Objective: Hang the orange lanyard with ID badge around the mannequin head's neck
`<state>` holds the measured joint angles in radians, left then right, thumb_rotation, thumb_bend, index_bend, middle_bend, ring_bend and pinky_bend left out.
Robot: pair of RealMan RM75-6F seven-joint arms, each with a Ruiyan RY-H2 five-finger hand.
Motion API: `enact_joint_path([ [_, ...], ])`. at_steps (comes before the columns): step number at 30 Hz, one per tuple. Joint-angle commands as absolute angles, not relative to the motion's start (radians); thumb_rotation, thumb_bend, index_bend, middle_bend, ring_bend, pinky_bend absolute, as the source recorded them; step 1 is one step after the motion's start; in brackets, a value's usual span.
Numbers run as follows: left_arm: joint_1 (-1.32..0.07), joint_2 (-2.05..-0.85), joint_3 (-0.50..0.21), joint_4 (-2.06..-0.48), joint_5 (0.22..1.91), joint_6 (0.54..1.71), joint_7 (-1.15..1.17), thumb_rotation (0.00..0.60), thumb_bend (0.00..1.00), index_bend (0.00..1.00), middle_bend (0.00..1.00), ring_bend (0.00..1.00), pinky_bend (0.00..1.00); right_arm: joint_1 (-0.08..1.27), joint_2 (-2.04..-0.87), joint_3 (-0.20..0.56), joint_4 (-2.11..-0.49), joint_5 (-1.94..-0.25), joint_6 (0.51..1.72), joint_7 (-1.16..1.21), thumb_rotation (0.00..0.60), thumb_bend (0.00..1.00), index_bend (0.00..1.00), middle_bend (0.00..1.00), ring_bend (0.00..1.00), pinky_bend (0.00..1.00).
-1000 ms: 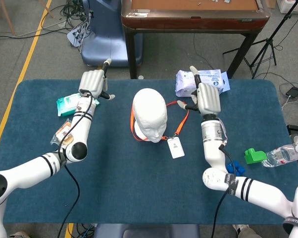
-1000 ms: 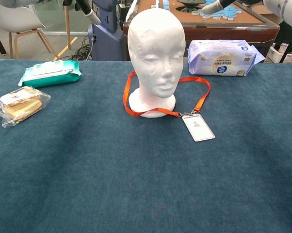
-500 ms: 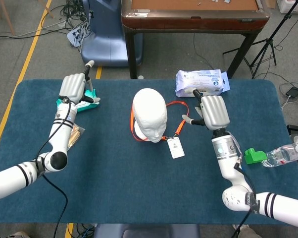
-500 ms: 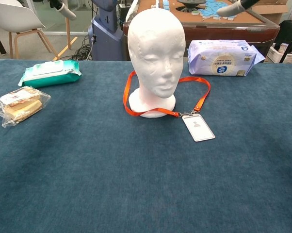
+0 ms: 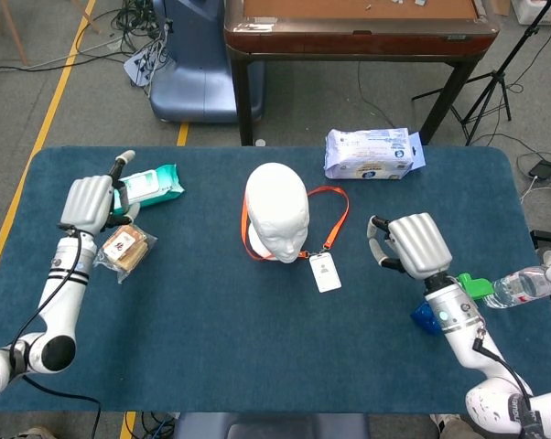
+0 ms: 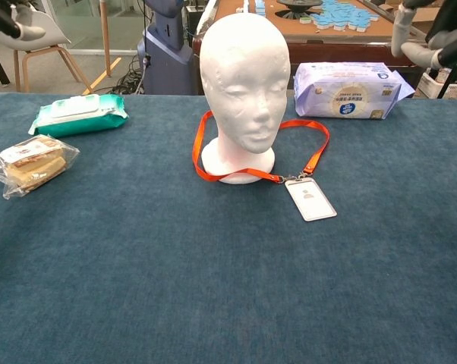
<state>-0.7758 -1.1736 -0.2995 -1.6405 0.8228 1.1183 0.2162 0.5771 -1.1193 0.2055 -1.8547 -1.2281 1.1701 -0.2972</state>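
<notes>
At the left edge of the blue table [image 5: 257,366], the left hand [image 5: 90,203] hangs above the cloth with its back to the head camera, fingers loosely apart and grasping nothing; its thumb points toward the green wipes pack [image 5: 147,183]. Its white forearm runs down toward the near left corner. At the right side the right hand [image 5: 413,245] is raised in the same way, back upward, fingers curled in, released and empty, well apart from the lanyard. In the chest view only fingertips of each hand show at the top corners.

One white mannequin head [image 6: 244,76] stands upright at the middle of the table, facing the near side. One orange lanyard [image 6: 316,148] lies flat on the cloth, looped around the base of the head, with part of the loop stretching out to the right; it rests on the table at the foot of the neck. One ID badge [image 6: 310,200] lies face up just near and right of the base, clipped to the strap.

Left of the head lie one green wipes pack and one clear bag of snacks [image 6: 31,164], the bag nearer. Far right sits one white and blue tissue pack [image 6: 351,89]. By the right edge are one green block [image 5: 477,287], one blue object [image 5: 426,317] partly hidden by the right forearm, and one plastic bottle [image 5: 524,283] lying on its side.
</notes>
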Motion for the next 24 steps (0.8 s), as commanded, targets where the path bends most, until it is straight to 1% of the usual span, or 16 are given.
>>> enact_joint_path([
  [1, -0.732, -1.149, -0.268, -1.679, 0.852, 1.147, 0.209, 0.600, 0.35, 0.11, 0.70, 0.72, 0.90, 0.581, -1.090, 0.171, -1.863, -1.221, 1.111, -0.327, 0.600, 0.61, 0.52, 1.00, 1.00, 1.00],
  [6, -0.656, -1.157, -0.218, -1.689, 0.938, 1.223, 0.192, 0.600, 0.36, 0.14, 0.72, 0.72, 0.91, 0.598, -1.070, 0.130, -1.863, -1.189, 1.033, -0.391, 0.600, 0.77, 0.50, 1.00, 1.00, 1.00],
  [8, -0.636, -1.166, -0.204, -1.683, 0.962, 1.241, 0.187, 0.600, 0.36, 0.15, 0.72, 0.72, 0.91, 0.606, -1.069, 0.117, -1.862, -1.168, 1.005, -0.412, 0.600, 0.80, 0.48, 1.00, 1.00, 1.00],
  [12, -0.591, -1.179, -0.177, -1.681, 1.006, 1.283, 0.188, 0.600, 0.36, 0.15, 0.73, 0.73, 0.91, 0.626, -1.074, 0.086, -1.856, -1.111, 0.950, -0.474, 0.600, 0.82, 0.42, 1.00, 1.00, 1.00],
  [17, -0.547, -1.191, -0.158, -1.677, 1.046, 1.321, 0.186, 0.600, 0.36, 0.15, 0.73, 0.73, 0.91, 0.646, -1.099, 0.071, -1.838, -1.045, 0.909, -0.500, 0.600, 0.83, 0.37, 1.00, 1.00, 1.00],
  [24, -0.499, -1.184, -0.150, -1.702, 1.094, 1.347, 0.165, 0.600, 0.36, 0.15, 0.73, 0.73, 0.91, 0.698, -1.193, 0.046, -1.762, -0.954, 0.861, -0.569, 0.600, 0.84, 0.31, 1.00, 1.00, 1.00],
])
